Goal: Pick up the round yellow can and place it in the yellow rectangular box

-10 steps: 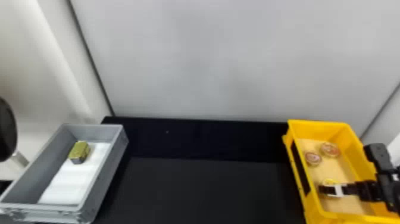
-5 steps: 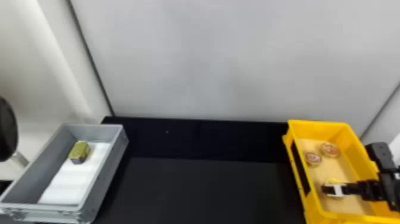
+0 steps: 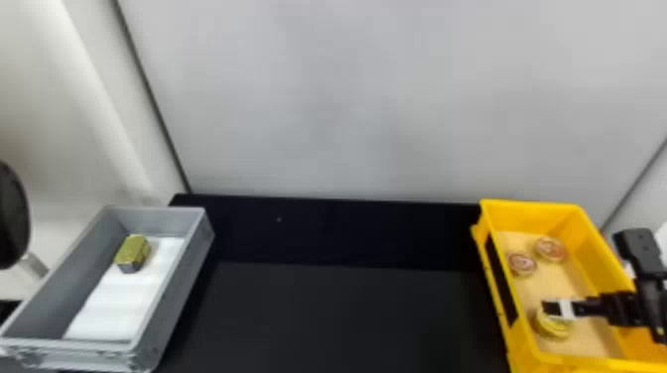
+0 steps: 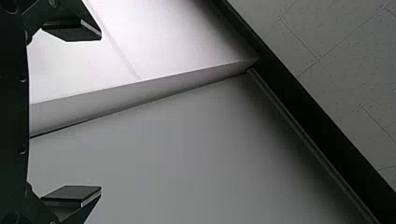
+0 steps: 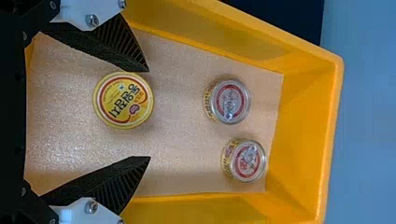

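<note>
At far left, a dark rounded object (image 3: pixel 12 216) is showing at the edge of the head view. The left gripper (image 4: pixel 101 112), seen in its wrist view, is standing wide open and holding nothing, with pale panels behind it. The grey box (image 3: pixel 74 345) is occupying the left of the scene; in its far part a gold-topped block (image 3: pixel 132 253) is resting partly on a white sheet (image 3: pixel 121 302). A black surface (image 3: pixel 342 317) is extending between the two boxes. On the right, the yellow rectangular box (image 3: pixel 531 206) is holding two smaller cans (image 3: pixel 522 264) toward its far end. The round yellow can (image 3: pixel 555 328) is lying in the same box's near part, its printed face upward. The right gripper (image 3: pixel 558 308) is hanging over that can, its fingers spread wide and gripping nothing; the can is lying nearer one finger than the other, and whether they are touching cannot be told.
</note>
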